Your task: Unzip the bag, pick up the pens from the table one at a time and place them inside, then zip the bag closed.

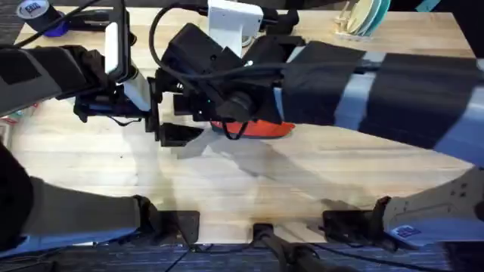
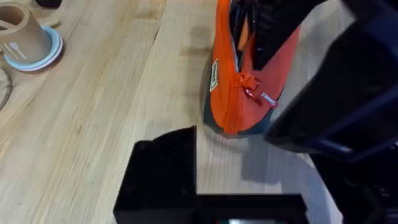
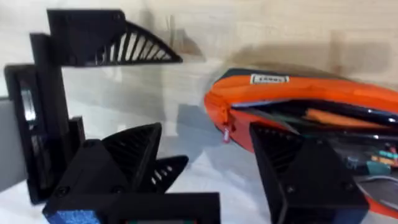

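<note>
At the middle of the table [image 1: 91, 162] lies the bag [image 1: 261, 128], largely hidden in the overhead view by the right arm reaching across it. Its zip is run back: the right wrist view shows the mouth gaping along the top, with the pull [image 3: 227, 132] hanging at the near end and coloured things inside, though I cannot tell whether these are pens. No loose pens show on the bare wood around it. The right gripper [image 3: 205, 168] hovers over the open mouth, jaws spread wide and holding nothing. The left gripper [image 1: 170, 128] sits just beside the bag's end, also parted and empty. Judging by this, unzipping is done and the filling looks near its end or finished; closing the zip remains, and the pull by the end is the thing to take.
</note>
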`<state>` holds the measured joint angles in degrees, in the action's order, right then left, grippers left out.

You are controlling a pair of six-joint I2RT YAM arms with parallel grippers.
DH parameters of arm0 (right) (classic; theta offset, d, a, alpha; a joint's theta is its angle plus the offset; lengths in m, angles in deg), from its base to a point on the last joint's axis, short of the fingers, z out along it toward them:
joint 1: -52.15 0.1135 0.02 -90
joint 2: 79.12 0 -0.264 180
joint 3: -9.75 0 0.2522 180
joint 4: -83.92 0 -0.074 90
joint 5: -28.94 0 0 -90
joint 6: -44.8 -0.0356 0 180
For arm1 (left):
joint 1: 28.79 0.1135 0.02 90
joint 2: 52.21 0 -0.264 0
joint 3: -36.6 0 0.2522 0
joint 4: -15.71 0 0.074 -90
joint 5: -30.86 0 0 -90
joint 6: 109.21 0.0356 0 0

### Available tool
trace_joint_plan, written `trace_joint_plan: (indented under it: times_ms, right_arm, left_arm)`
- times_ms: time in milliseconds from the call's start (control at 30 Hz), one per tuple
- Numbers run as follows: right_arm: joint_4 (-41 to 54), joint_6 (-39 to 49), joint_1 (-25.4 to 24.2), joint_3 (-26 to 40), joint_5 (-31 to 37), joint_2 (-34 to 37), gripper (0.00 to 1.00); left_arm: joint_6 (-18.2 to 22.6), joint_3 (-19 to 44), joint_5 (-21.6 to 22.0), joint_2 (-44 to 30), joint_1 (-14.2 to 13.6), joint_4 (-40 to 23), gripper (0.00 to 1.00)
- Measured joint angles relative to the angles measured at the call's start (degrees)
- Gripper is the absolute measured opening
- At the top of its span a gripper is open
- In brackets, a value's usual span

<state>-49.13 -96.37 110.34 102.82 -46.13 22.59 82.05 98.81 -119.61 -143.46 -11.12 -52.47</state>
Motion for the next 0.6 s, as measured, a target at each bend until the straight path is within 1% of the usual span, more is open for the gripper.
trace_joint_plan:
  times_ms: [67, 167, 300, 400, 467, 567, 600]
  right_arm:
    - [-0.6, 0.0, -0.1, 0.0, 0.7, 0.6, 0.854]
    - [-1.0, 0.0, -0.5, 0.0, 1.4, 1.8, 0.815]
    - [-1.2, -0.1, -1.6, 0.0, 1.8, 3.2, 0.680]
    - [-1.0, 0.0, -2.5, 0.0, 2.0, 3.4, 0.471]
    - [-1.0, -0.1, -3.1, -0.1, 2.0, 3.4, 0.348]
    - [-1.5, -0.1, -3.6, -0.1, 1.9, 3.4, 0.185]
    - [-1.6, -0.1, -3.7, -0.1, 1.9, 3.4, 0.144]
  left_arm:
    - [0.0, 0.0, 0.0, 0.0, 0.0, 0.0, 0.993]
    - [0.0, 0.0, 0.0, 0.0, 0.0, 0.0, 0.993]
    - [0.0, 0.0, 0.0, 0.0, 0.0, 0.0, 0.993]
    - [0.0, 0.0, 0.0, 0.0, 0.0, 0.0, 0.993]
    - [0.0, 0.0, 0.0, 0.0, 0.0, 0.0, 0.993]
    - [0.0, 0.0, 0.0, 0.0, 0.0, 0.0, 0.993]
    - [0.0, 0.0, 0.0, 0.0, 0.0, 0.0, 0.993]
